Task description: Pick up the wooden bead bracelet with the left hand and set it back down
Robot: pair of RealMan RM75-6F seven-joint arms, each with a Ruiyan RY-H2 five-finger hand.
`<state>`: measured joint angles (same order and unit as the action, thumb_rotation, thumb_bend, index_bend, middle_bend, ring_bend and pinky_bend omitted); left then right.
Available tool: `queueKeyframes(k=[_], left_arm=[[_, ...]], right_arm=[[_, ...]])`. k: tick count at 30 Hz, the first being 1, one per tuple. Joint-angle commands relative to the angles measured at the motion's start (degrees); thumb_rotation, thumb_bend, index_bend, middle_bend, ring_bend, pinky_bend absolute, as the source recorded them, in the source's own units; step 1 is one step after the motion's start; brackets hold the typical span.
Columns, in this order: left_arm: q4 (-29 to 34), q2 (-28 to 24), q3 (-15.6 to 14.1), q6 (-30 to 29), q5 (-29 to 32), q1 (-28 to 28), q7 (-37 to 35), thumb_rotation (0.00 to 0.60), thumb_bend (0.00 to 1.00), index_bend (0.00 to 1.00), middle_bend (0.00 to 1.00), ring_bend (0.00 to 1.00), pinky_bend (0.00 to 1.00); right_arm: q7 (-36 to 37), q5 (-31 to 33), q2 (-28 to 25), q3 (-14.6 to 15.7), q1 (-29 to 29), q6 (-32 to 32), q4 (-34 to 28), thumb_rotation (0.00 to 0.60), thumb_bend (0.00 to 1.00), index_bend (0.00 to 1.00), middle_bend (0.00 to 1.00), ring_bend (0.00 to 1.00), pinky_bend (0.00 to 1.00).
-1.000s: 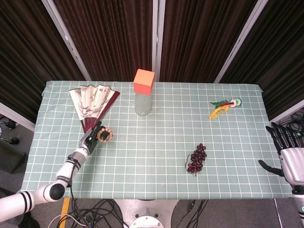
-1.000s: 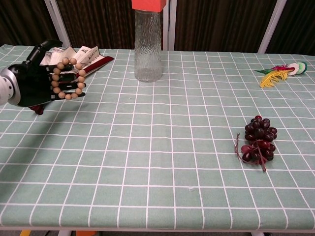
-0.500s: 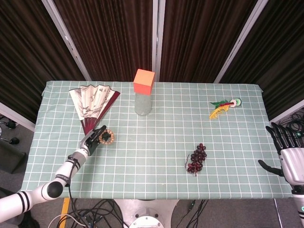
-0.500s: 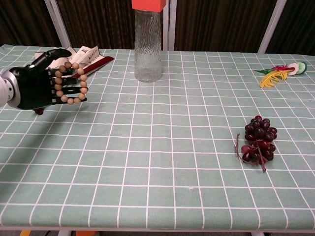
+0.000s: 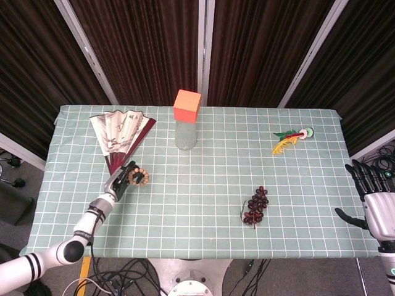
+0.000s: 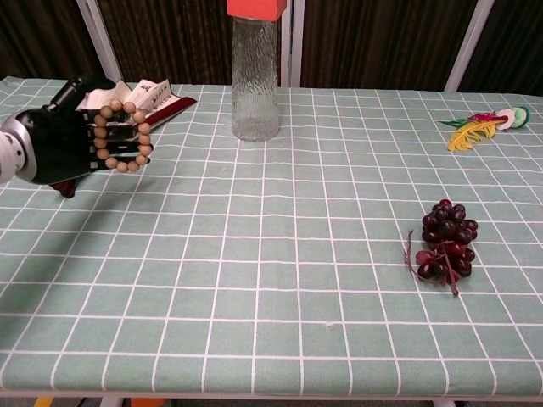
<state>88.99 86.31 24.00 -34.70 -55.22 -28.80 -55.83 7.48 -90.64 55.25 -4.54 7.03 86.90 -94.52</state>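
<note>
While the left hand (image 6: 64,142) hangs above the table's left side, palm turned toward the middle, its dark fingers (image 6: 119,146) grasp the wooden bead bracelet (image 6: 120,136), which stands upright as a ring clear of the green checked tablecloth (image 6: 280,254), just in front of the folding fan (image 5: 120,132). Compared with half a second ago, hand and bracelet are in nearly the same place. The right hand (image 5: 373,200) waits off the table's right edge, fingers spread, holding nothing.

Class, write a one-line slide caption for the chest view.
Left robot hand holds the wooden bead bracelet above the checked tablecloth, beside a folding fan.
</note>
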Motion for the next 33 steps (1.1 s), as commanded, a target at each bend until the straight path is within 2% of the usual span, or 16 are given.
queueKeyframes(k=[1, 8, 14, 18, 20, 27, 33], left_arm=[[-0.4, 0.3, 0.17, 0.02, -0.78, 0.23, 0.04, 0.235, 0.42, 0.69, 0.77, 0.42, 0.11], [-0.86, 0.78, 0.45, -0.04, -2.18, 0.59, -0.13, 0.344, 0.42, 0.68, 0.77, 0.42, 0.11], [-1.23, 1.02, 0.6, -0.17, -3.51, 0.76, -0.18, 0.357, 0.42, 0.68, 0.76, 0.42, 0.11], [-1.24, 1.22, 0.62, -0.57, -4.06, 1.02, -0.4, 0.458, 0.43, 0.68, 0.76, 0.42, 0.11], [-1.25, 1.27, 0.67, -0.64, -4.24, 1.12, -0.6, 0.474, 0.43, 0.68, 0.76, 0.42, 0.11], [-1.42, 1.34, 0.82, -0.63, -5.03, 1.34, -1.46, 0.474, 0.45, 0.66, 0.76, 0.42, 0.11], [-1.23, 1.39, 0.75, -1.23, -6.2, 1.68, -1.97, 0.429, 0.56, 0.65, 0.74, 0.42, 0.11]], right_arm=[[0.05, 0.02, 0.05, 0.03, -0.06, 0.05, 0.06, 0.6, 0.05, 0.0, 0.02, 0.0, 0.0], [0.24, 0.13, 0.15, 0.08, -0.08, -0.07, 0.22, 0.6, 0.05, 0.0, 0.02, 0.0, 0.0], [0.27, 0.12, 0.15, 0.09, -0.06, -0.16, 0.21, 0.6, 0.05, 0.0, 0.02, 0.0, 0.0], [0.28, 0.12, 0.18, 0.1, -0.06, -0.18, 0.2, 0.6, 0.05, 0.0, 0.02, 0.0, 0.0], [0.31, 0.12, 0.18, 0.1, -0.08, -0.15, 0.18, 0.6, 0.05, 0.0, 0.02, 0.0, 0.0], [0.18, 0.03, 0.11, 0.16, -0.14, -0.09, -0.05, 0.6, 0.05, 0.0, 0.02, 0.0, 0.0], [0.22, -0.09, -0.02, 0.15, -0.25, 0.16, -0.23, 0.6, 0.05, 0.0, 0.02, 0.0, 0.0]])
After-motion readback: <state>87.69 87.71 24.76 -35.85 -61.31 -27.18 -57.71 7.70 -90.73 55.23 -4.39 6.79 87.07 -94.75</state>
